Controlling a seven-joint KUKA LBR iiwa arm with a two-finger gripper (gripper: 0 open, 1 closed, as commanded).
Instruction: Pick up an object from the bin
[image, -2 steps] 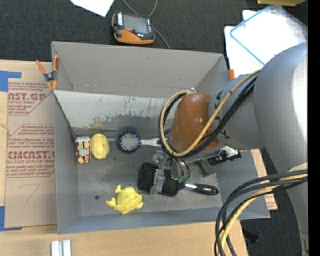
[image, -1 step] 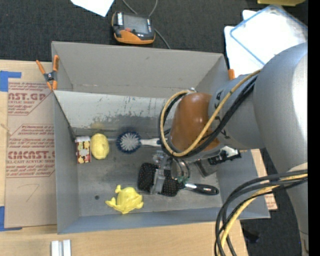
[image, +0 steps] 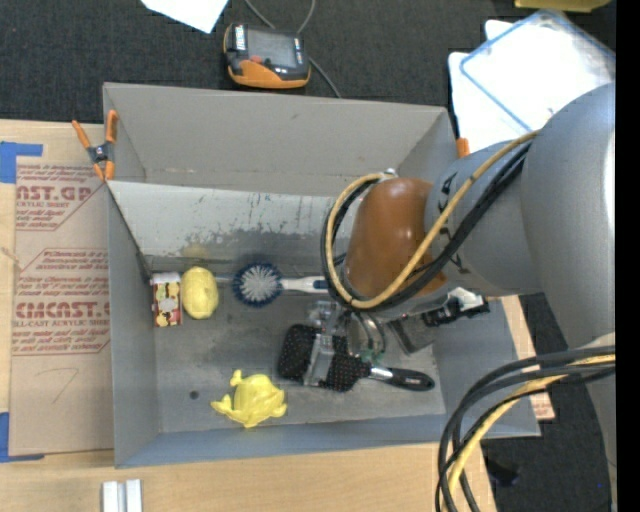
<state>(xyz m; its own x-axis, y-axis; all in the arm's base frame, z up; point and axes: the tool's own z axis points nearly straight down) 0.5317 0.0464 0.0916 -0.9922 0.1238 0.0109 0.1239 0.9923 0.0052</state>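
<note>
Bin (image: 140, 330): plain grey metal, back wall streaked with pale scratches and darker smudges.
Small box (image: 165, 300), left floor: red and white, with a yellow patch.
Egg-shaped lump (image: 200, 292): solid pale yellow, no markings.
Round brush (image: 259, 283): dark blue bristles flecked with white, white handle.
Crumpled toy (image: 250, 399), front floor: bright yellow all over.
Hairbrush (image: 293, 355): black, head finely dotted; black handle with a white fleck.
Gripper (image: 322, 352): dull silver-grey.
Wrist cover (image: 390, 240): glossy orange-brown.
Cables (image: 340, 230): black and yellow.
Arm (image: 560, 200): light grey.
Bench (image: 300, 480): pale wood tone.
</note>
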